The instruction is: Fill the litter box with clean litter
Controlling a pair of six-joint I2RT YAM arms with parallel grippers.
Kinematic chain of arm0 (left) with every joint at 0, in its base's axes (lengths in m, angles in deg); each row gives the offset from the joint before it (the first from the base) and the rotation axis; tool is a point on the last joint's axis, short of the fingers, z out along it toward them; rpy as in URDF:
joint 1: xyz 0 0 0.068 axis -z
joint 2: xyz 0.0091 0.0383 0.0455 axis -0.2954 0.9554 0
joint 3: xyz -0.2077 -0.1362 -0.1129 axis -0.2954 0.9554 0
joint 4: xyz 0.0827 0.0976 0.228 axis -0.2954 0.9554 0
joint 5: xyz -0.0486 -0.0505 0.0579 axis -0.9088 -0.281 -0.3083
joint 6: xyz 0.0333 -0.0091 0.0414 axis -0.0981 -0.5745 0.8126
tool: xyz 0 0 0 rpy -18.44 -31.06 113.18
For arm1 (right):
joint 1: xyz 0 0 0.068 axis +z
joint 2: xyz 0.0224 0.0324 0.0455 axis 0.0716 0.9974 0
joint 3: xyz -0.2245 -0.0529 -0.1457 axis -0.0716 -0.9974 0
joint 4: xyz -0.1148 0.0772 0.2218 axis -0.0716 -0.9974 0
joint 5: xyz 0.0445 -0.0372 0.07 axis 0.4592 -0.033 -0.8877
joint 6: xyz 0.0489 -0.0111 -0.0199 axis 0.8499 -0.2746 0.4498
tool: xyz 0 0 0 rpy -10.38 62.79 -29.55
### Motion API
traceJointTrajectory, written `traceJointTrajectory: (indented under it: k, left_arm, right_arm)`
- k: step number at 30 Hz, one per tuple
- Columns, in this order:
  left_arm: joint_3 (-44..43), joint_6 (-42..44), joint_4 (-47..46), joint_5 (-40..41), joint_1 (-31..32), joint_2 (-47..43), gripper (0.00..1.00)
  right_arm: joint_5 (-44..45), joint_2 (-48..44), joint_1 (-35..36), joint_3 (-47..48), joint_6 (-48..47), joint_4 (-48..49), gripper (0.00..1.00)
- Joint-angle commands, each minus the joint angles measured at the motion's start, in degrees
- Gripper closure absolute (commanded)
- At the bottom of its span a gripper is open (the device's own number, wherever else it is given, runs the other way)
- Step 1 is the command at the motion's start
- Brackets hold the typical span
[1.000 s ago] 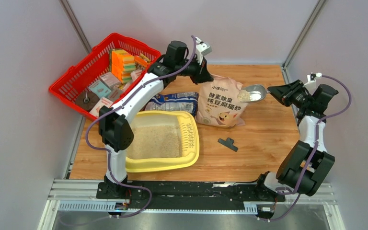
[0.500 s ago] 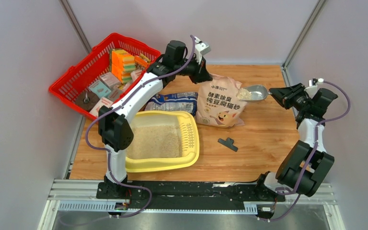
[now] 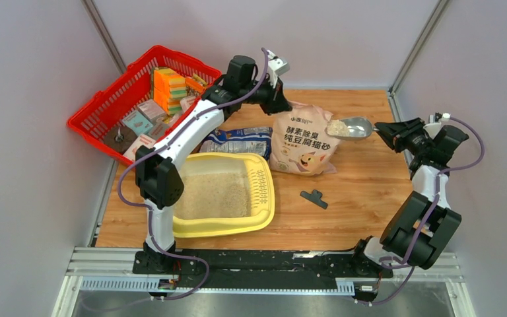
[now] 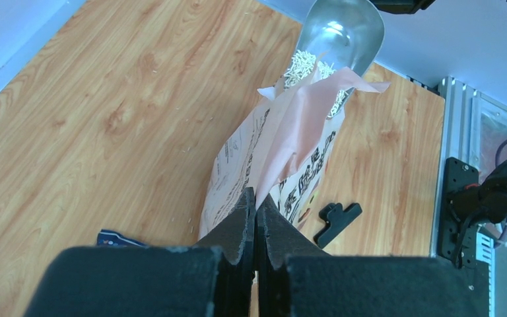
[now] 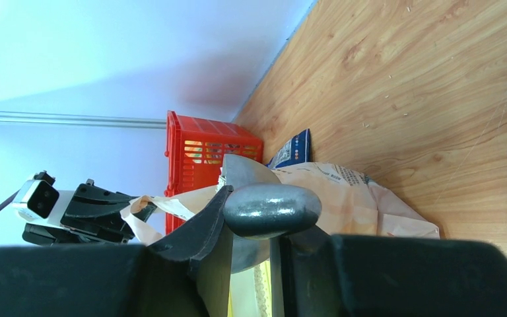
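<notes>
The pale-yellow litter box (image 3: 263, 212) sits at the near left, with beige litter (image 3: 212, 195) covering its floor. The tan litter bag (image 3: 302, 142) stands behind it. My left gripper (image 3: 282, 104) is shut on the bag's top edge (image 4: 284, 142), holding it up. My right gripper (image 3: 381, 127) is shut on the handle of a metal scoop (image 3: 350, 127). The scoop holds a little litter (image 3: 337, 127) at the bag's mouth, also seen in the left wrist view (image 4: 340, 33). In the right wrist view the scoop handle (image 5: 272, 210) sits between the fingers.
A red mesh basket (image 3: 109, 105) with sponges and boxes stands at the back left. A blue-and-white bag (image 3: 241, 140) lies between the basket and the litter box. A black clip (image 3: 313, 197) lies on the wood to the right of the litter box.
The scoop has dipped and drawn slightly right at the bag's mouth, still holding about as much litter. The right wrist has turned a little. The left arm still holds the bag.
</notes>
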Motion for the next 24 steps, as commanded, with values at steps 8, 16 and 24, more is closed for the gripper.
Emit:
traceJointTrajectory:
  k: [8, 16, 24]
  left_arm:
    - [-2.9, -1.0, -6.5, 0.5, -2.0, -2.1, 1.0]
    - [-4.5, -1.4, -6.4, 1.0, -2.0, -0.3, 1.0]
    - [-7.3, -2.5, -7.4, 2.2, -2.5, 2.9, 1.0]
  right_arm:
    - [-2.4, -0.6, -1.0, -0.6, 3.8, 6.0, 1.0]
    - [-4.5, -2.6, -1.1, -0.8, 6.8, 7.0, 1.0]
    - [-7.2, -7.4, -1.1, -1.8, 6.9, 2.5, 1.0]
